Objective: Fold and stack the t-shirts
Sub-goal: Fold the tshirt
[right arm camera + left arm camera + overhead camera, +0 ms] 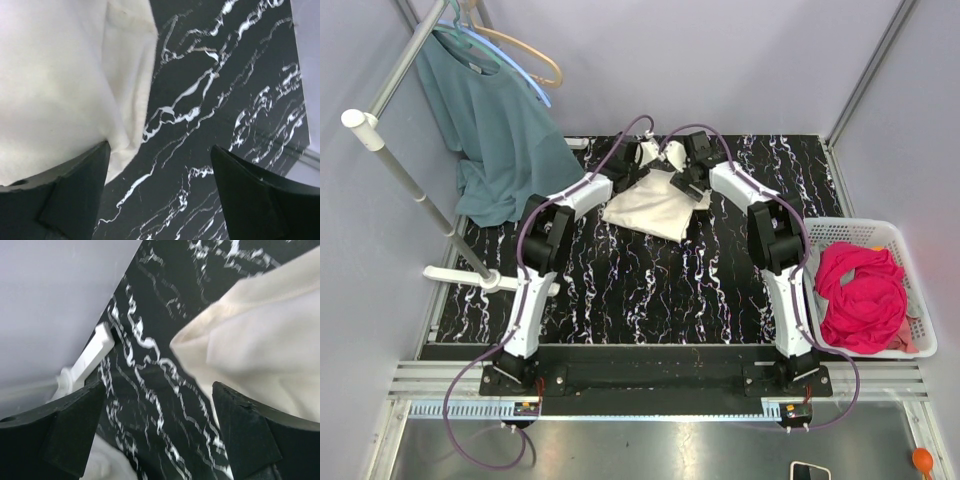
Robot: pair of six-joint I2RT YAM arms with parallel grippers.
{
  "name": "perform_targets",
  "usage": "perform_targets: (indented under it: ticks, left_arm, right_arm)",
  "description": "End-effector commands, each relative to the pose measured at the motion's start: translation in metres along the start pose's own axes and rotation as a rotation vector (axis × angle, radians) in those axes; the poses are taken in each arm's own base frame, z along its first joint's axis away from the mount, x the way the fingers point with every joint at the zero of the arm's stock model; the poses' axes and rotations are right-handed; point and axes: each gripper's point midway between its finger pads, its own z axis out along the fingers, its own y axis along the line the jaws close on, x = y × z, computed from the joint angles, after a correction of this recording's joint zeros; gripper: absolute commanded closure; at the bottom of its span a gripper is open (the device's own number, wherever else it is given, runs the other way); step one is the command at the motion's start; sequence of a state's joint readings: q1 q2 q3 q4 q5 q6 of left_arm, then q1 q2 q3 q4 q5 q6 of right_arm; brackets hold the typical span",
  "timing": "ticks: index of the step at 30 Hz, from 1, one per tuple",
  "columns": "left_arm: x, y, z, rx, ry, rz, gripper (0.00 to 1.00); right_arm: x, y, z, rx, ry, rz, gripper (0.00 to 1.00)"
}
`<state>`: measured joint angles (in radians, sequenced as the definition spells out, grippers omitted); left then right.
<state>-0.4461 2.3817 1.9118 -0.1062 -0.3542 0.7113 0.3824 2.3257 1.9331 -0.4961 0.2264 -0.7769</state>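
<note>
The cream folded cotton t-shirt (650,205) lies far-centre on the black white-veined marble tabletop (650,290). It sits skewed to the edges, its long axis running left to right and dipping toward the near right, with a bunched part at its far end. The left gripper (159,390) and right gripper (160,150) hang over that far end, jaws wide, with bare tabletop between them. The magenta-pink crumpled t-shirt (860,295) is heaped in the white slotted plastic basket (865,225) at right.
</note>
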Motion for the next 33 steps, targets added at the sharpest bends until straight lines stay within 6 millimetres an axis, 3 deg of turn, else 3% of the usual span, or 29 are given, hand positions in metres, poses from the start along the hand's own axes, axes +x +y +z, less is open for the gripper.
perform_targets:
  ticks: [1,2,4,5,7,9,13,15,19,24,27,33]
  left_arm:
    - [-0.042,0.057,-0.054,-0.101,-0.111,-0.109,0.02]
    - [-0.047,0.067,-0.068,-0.104,-0.129,-0.136,0.01]
    - [-0.041,0.057,-0.078,-0.045,-0.116,-0.135,0.01]
    - [-0.046,0.064,-0.091,-0.038,-0.134,-0.157,0.01]
    - [-0.039,0.050,-0.099,0.034,-0.121,-0.149,0.01]
    - [-0.042,0.048,-0.115,0.079,-0.137,-0.157,0.01]
    - [-0.034,0.017,-0.130,0.249,-0.124,-0.140,0.01]
    - [-0.027,0.002,-0.129,0.303,-0.107,-0.134,0.01]
    - [-0.012,-0.030,-0.121,0.394,-0.066,-0.118,0.01]
    - [-0.009,-0.037,-0.109,0.400,-0.056,-0.110,0.01]
    - [-0.011,-0.039,-0.101,0.395,-0.065,-0.103,0.01]
    - [-0.011,-0.038,-0.086,0.370,-0.059,-0.073,0.01]
  right_arm:
    - [-0.008,-0.024,-0.021,0.102,-0.015,0.080,0.06]
    - [-0.003,-0.020,-0.022,0.096,-0.008,0.090,0.04]
    - [-0.001,-0.023,-0.035,0.105,-0.013,0.111,0.00]
    - [-0.001,-0.023,-0.040,0.106,-0.018,0.132,0.01]
    - [-0.004,-0.028,-0.057,0.116,-0.042,0.167,0.00]
    - [-0.002,-0.028,-0.070,0.120,-0.050,0.218,0.00]
    - [0.009,-0.017,-0.083,0.101,-0.045,0.301,0.00]
    - [0.006,-0.012,-0.091,0.076,-0.074,0.380,0.01]
    - [0.008,0.016,-0.094,-0.046,-0.089,0.520,0.00]
    - [0.001,0.042,-0.090,-0.246,-0.112,0.727,0.01]
    - [-0.008,0.037,-0.087,-0.354,-0.150,0.842,0.00]
    - [-0.002,0.043,-0.066,-0.523,-0.121,1.008,0.00]
